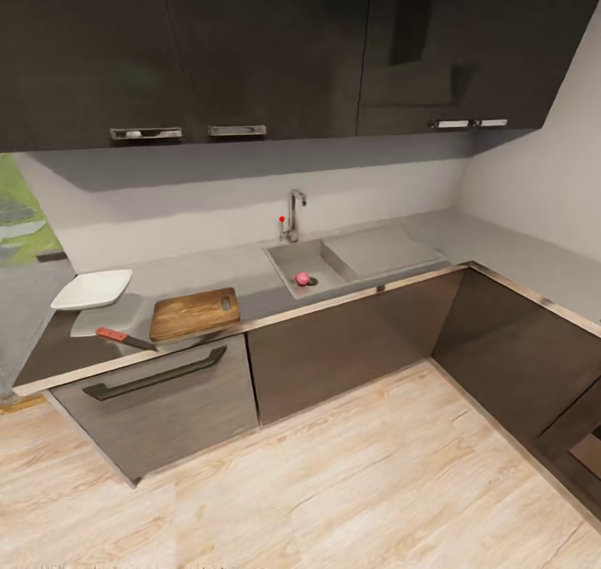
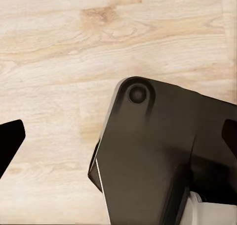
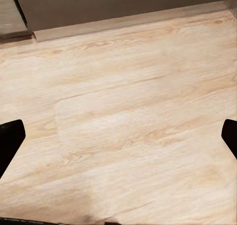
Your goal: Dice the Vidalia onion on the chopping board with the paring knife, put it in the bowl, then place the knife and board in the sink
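At the frame's middle, the Vidalia onion (image 1: 302, 279) lies in the sink (image 1: 334, 262). At left on the worktop (image 1: 209, 270) sit the chopping board (image 1: 194, 313), paring knife (image 1: 123, 337) and bowl (image 1: 92, 289). Both the left hand (image 2: 118, 136) and right hand (image 3: 118, 136) are spread wide above wooden floor (image 1: 334, 485).

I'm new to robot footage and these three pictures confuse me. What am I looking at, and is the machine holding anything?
A simulated two-armed wheeled robot faces a kitchen. The big picture comes from its head camera: a grey countertop carries a white bowl, a chopping board and a paring knife; the onion sits in the sink. The other two come from cameras near each gripper, both aimed at the wooden floor. The left gripper and right gripper are open, holding nothing.
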